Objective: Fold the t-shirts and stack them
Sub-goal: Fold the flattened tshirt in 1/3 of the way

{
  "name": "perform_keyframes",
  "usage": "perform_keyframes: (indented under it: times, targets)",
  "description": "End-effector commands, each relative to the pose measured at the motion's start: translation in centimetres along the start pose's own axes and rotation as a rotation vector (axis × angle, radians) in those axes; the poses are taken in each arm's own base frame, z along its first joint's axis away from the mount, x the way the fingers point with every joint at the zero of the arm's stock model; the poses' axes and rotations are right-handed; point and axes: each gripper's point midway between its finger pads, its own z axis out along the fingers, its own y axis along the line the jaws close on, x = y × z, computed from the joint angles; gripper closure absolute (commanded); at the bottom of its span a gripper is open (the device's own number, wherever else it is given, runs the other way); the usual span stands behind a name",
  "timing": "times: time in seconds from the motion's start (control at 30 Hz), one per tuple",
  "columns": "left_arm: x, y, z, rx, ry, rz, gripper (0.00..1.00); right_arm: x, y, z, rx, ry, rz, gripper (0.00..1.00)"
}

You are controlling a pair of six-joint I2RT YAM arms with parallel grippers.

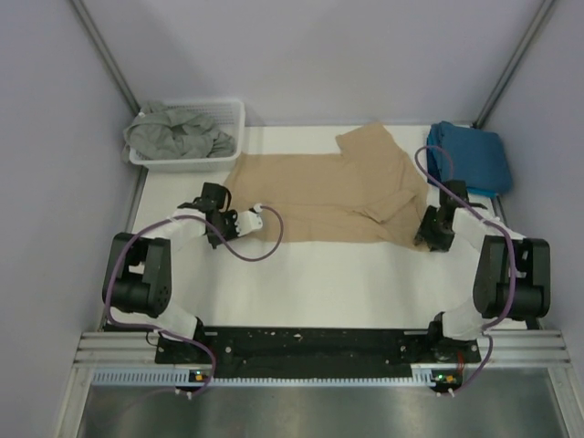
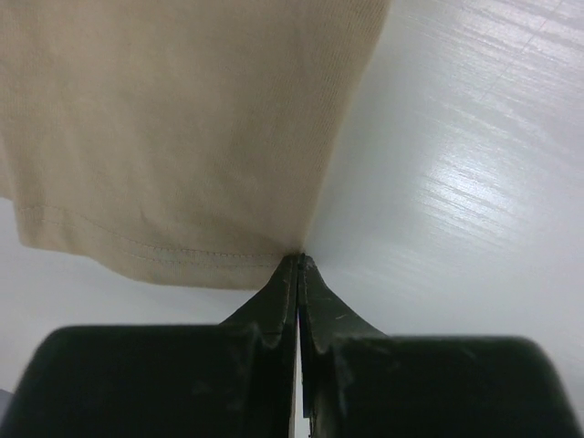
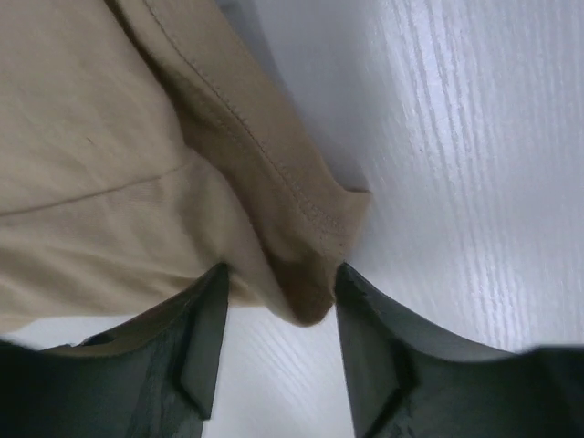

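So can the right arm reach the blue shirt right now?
Probably yes. The teal-blue t-shirt lies just beyond the right end effector, with nothing on the table between them. But its open jaws straddle a corner of the tan t-shirt, so it would need to back off first.

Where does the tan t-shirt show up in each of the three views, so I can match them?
Top external: tan t-shirt spread mid-picture, between the left hand and right hand.
Left wrist: fills the upper left; its hemmed corner meets the shut left hand.
Right wrist: upper left; a hemmed fold sits inside the open right hand.
Shared landmark: the white table, bare on the right in both wrist views.
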Motion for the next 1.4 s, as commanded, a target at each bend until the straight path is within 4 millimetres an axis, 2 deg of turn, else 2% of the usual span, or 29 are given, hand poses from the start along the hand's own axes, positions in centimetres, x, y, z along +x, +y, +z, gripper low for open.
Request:
perform_keyframes:
  times: [0.0,0.07,0.13,0.23,0.43,0.47,0.53,0.57,0.67,0.7,0.77,0.83,1.0,1.17,1.23,1.27,1.37]
  targets:
    - [-0.4,1.0,-1.1,-0.054,-0.014,-0.003,1.00,-1.6,0.5,1.2,-0.053,-0.038,0.104,0.71]
    - [0.6,1.2,-1.6,-0.048,0.040,-0.019,1.00,-1.5,-0.3,0.9,-0.066,-0.043,0.146,0.89]
    - [1.6,0.8,-2.1,-0.008,0.083,-0.032,1.00,-1.8,-1.6,0.4,-0.055,-0.084,0.185,0.97]
    - [2.3,-0.2,-2.4,0.030,0.103,-0.029,1.00,-1.4,-2.6,0.0,-0.052,-0.092,0.208,0.99]
    - [2.6,-5.3,-3.6,0.174,0.069,0.011,1.00,0.0,-4.0,-0.3,-0.024,-0.079,0.212,1.00]
    - [2.5,-5.6,-3.7,0.168,0.062,0.023,1.00,0.0,-4.2,-0.3,-0.018,-0.085,0.214,1.00]
    - [2.0,-4.8,-4.2,0.111,0.035,0.020,1.00,0.0,-4.2,-0.4,-0.021,-0.088,0.211,1.00]
    - [1.5,-4.1,-4.6,0.074,0.015,0.019,0.93,0.0,-4.1,-0.4,-0.029,-0.085,0.211,1.00]
    - [-0.9,-2.7,-5.8,0.018,-0.093,0.044,0.52,0.0,-3.8,-0.3,-0.046,-0.073,0.205,1.00]
    - [-2.0,-2.2,-6.0,0.005,-0.144,0.052,0.42,0.0,-3.8,-0.3,-0.044,-0.072,0.201,1.00]
    - [-3.9,-1.6,-6.0,-0.008,-0.222,0.078,0.37,0.0,-3.9,-0.2,-0.041,-0.073,0.195,1.00]
    - [-4.7,-0.8,-5.2,-0.029,-0.241,0.101,0.34,0.0,-4.0,-0.2,-0.039,-0.072,0.187,1.00]
    - [-4.4,-0.5,-2.6,0.002,-0.167,0.135,0.32,-0.3,-4.1,-0.4,-0.029,-0.078,0.165,1.00]
    - [-3.6,2.1,-0.6,-0.080,-0.093,0.128,0.33,-1.3,-3.9,-0.9,-0.043,-0.101,0.157,1.00]
    - [-3.3,2.7,-0.1,-0.094,-0.064,0.106,0.38,-1.4,-3.7,-1.0,-0.052,-0.104,0.156,1.00]
    - [-3.1,2.5,0.1,-0.082,-0.055,0.099,0.46,-1.4,-3.7,-1.1,-0.052,-0.104,0.153,1.00]
    - [-2.6,1.2,0.1,-0.043,-0.050,0.090,0.97,-1.7,-4.0,-1.3,-0.032,-0.114,0.140,1.00]
